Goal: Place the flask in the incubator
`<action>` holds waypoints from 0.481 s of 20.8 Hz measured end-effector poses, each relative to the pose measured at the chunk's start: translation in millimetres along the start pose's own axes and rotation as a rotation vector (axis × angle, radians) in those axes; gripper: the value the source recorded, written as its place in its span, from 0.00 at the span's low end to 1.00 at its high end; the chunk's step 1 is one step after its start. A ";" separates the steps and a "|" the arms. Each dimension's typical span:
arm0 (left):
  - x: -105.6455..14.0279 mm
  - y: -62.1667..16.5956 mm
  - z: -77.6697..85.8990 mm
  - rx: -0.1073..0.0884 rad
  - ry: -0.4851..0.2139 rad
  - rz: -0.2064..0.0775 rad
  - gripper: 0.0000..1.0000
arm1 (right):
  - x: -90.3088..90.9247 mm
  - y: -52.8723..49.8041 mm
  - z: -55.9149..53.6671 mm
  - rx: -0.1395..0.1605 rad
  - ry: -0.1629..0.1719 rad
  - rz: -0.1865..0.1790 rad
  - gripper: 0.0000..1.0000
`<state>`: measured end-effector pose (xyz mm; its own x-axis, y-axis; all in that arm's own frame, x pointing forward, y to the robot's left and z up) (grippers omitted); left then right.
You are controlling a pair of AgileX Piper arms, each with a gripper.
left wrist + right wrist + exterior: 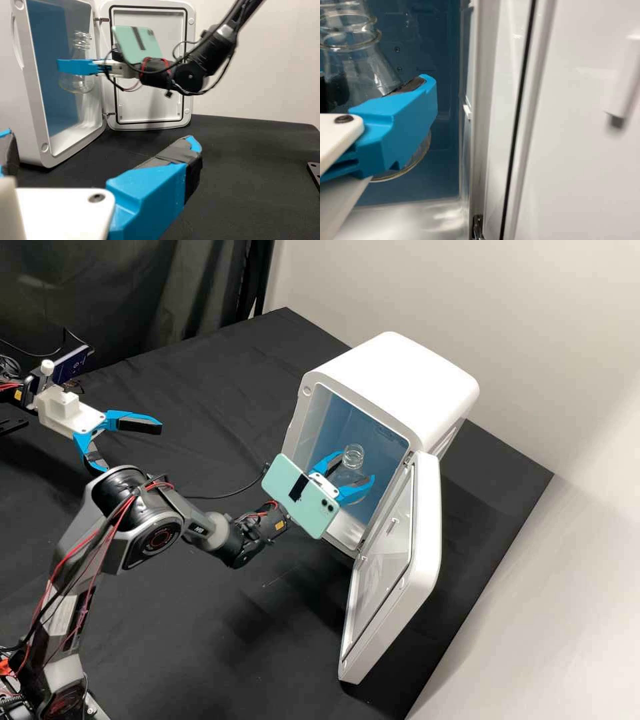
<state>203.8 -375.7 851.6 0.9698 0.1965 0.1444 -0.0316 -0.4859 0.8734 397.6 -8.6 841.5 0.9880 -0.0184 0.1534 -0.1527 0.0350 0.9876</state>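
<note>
In incubator mouth, flask and right pincer; open door alongside.

Bright, even light; soft shadows

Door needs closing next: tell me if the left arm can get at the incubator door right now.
Probably not cleanly. The left gripper hangs open far from the incubator door, and the right arm, with the right gripper shut on the flask inside the incubator, stretches between the left gripper and the door.
</note>
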 end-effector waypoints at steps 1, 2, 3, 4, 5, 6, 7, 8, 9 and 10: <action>0.1 -0.3 -0.1 0.000 0.000 -0.002 1.00 | 6.8 -1.9 -1.6 -0.005 -0.004 -0.002 0.00; 0.1 -0.3 -0.1 0.000 0.000 -0.002 1.00 | 13.1 -3.7 -3.3 -0.010 -0.003 -0.002 0.00; 0.1 -0.5 -0.2 0.000 0.001 -0.002 1.00 | 18.9 -5.2 -5.1 -0.013 -0.002 -0.007 0.00; 0.4 -1.2 -0.4 -0.001 0.001 -0.005 1.00 | 24.9 -5.8 -6.5 -0.021 0.000 -0.010 0.00; 0.7 -2.2 -0.7 -0.002 0.003 -0.010 1.00 | 31.0 -7.2 -8.5 -0.029 0.004 -0.014 0.00; 0.8 -2.4 -0.8 -0.003 0.003 -0.011 1.00 | 35.5 -7.9 -9.5 -0.028 0.006 -0.016 0.00; 0.8 -2.4 -0.8 -0.003 0.003 -0.011 1.00 | 40.0 -8.9 -11.1 -0.030 0.011 -0.016 0.00; 0.8 -2.4 -0.8 -0.003 0.003 -0.011 1.00 | 44.0 -9.7 -11.7 -0.037 0.010 -0.019 0.00; 0.8 -2.4 -0.8 -0.003 0.003 -0.011 1.00 | 48.2 -9.7 -12.9 -0.052 0.013 -0.010 0.00; 0.8 -2.4 -0.8 -0.003 0.003 -0.011 1.00 | 52.3 -9.3 -14.0 -0.059 0.018 -0.001 0.00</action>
<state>204.4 -373.7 850.0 0.9694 0.2043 0.1362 -0.0216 -0.4816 0.8761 451.0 4.1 839.9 0.9885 -0.0005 0.1514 -0.1507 0.0938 0.9841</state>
